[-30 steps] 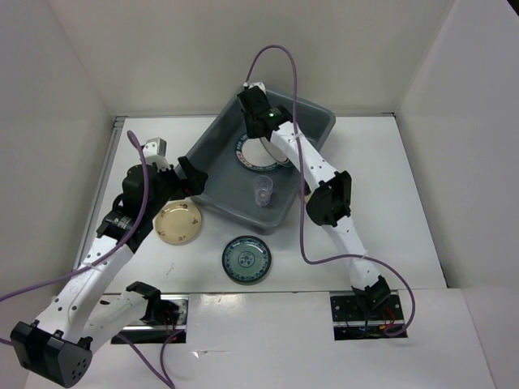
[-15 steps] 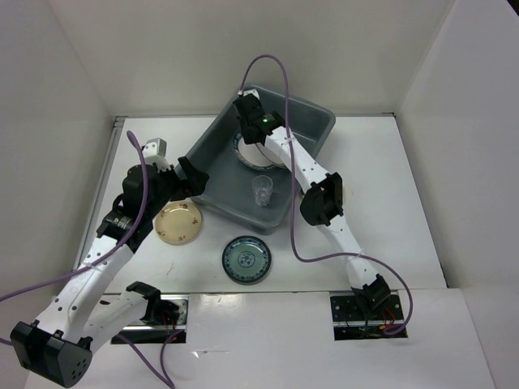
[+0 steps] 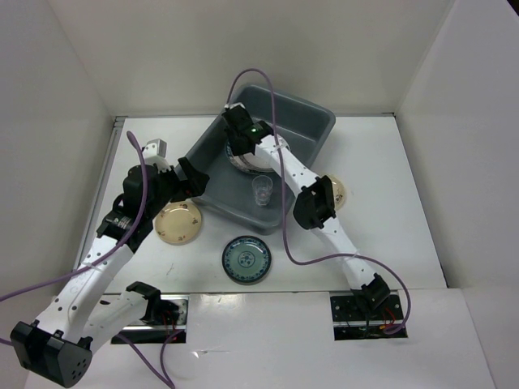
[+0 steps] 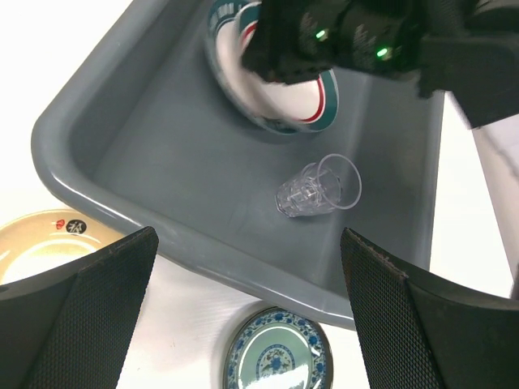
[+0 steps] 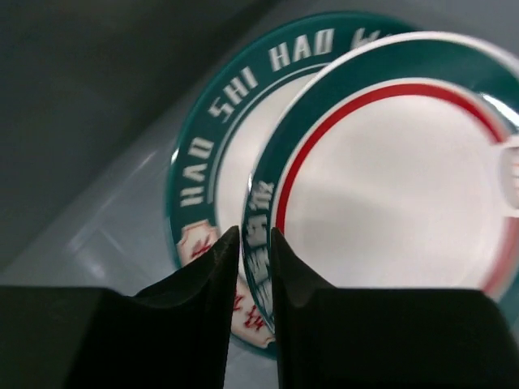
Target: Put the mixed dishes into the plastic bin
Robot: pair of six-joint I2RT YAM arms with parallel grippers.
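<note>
The grey plastic bin [image 3: 312, 121] stands at the back middle of the table. My right gripper [image 3: 239, 144] is low inside its far left part, opening at the rim of a white plate with a green-red band [image 5: 389, 194]. That plate is tilted over a second banded plate [image 5: 223, 154] lying on the bin floor. A clear cup [image 3: 261, 191] also sits in the bin [image 4: 122, 154]. My left gripper [image 3: 193, 180] hangs open and empty by the bin's left wall. On the table lie a beige plate [image 3: 178, 223], a teal patterned plate [image 3: 246, 259] and a second beige plate [image 3: 338, 191].
White walls close in the table on three sides. Purple cables loop over both arms, one above the bin [image 3: 243, 81]. The right arm's elbow [image 3: 312, 204] hangs over the bin's near right corner.
My right gripper has moved left across the bin with the banded plate. Its elbow has shifted left too, uncovering the beige plate right of the bin. The left arm has not moved.
</note>
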